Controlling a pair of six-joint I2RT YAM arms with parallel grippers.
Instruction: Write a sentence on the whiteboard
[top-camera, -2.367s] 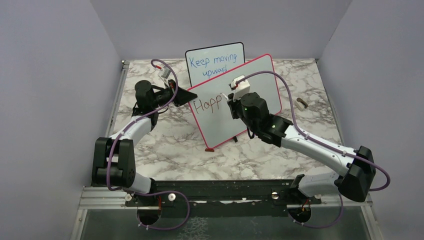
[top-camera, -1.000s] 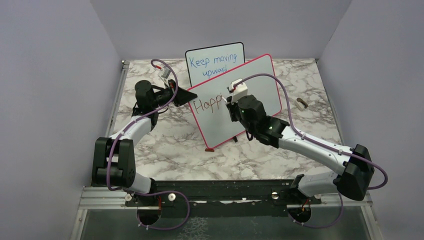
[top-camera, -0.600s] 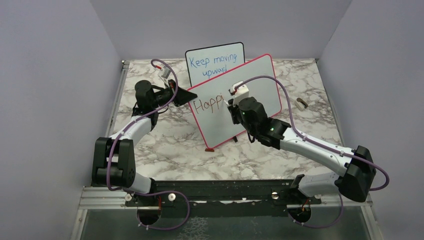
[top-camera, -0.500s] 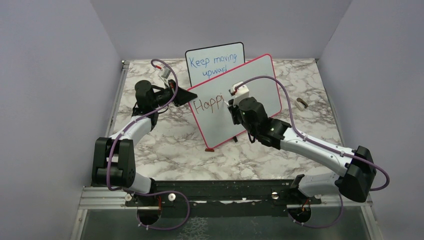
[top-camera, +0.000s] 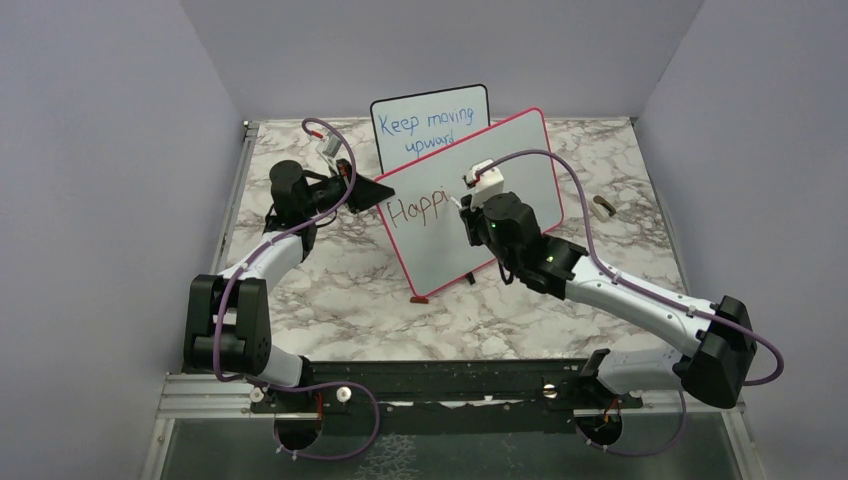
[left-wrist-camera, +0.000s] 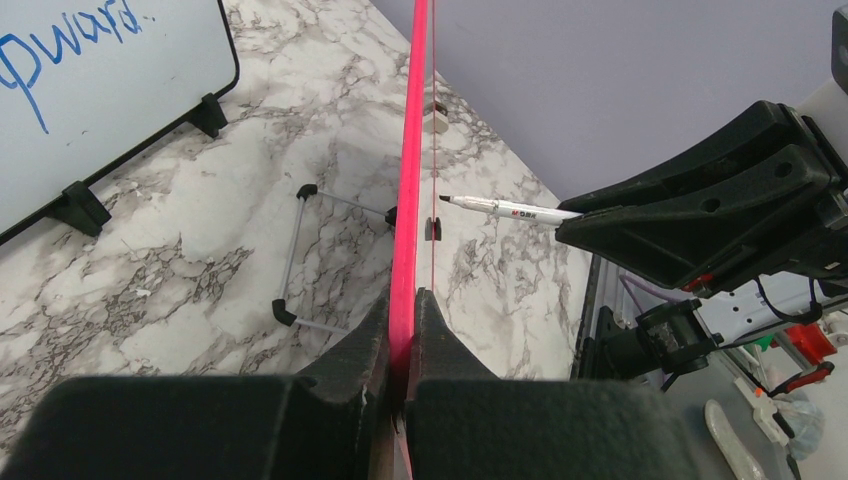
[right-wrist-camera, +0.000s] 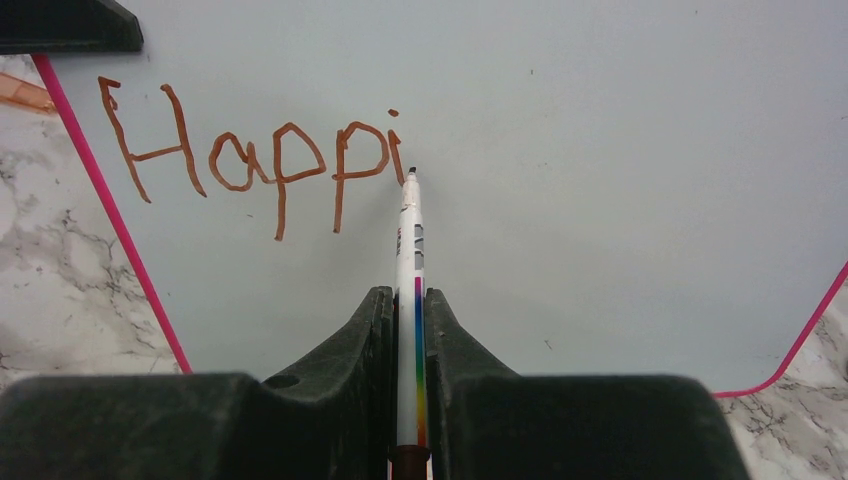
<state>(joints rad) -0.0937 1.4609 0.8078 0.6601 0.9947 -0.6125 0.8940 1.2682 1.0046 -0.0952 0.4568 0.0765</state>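
Your left gripper (left-wrist-camera: 402, 312): clenched on the whiteboard (left-wrist-camera: 409, 150) at its 9 o'clock edge.
Your right gripper (right-wrist-camera: 408, 320): grasped a marker (right-wrist-camera: 409, 225).
Sentence (right-wrist-camera: 250, 160): read "Happi"; marker tip at its 3 o'clock.

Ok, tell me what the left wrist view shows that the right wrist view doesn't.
Only the left wrist view: the pink-framed rectangular whiteboard seen edge-on, its frame clamped in the left pincer, plus the smaller black-framed board with blue writing.
Only the right wrist view: the whiteboard's face with the brownish-red handwritten letters "Happi", and the tip of the white marker pen just right of the "i".
Both: the whiteboard, the pen gripped in the right pincer, and the grey-veined marble tabletop.
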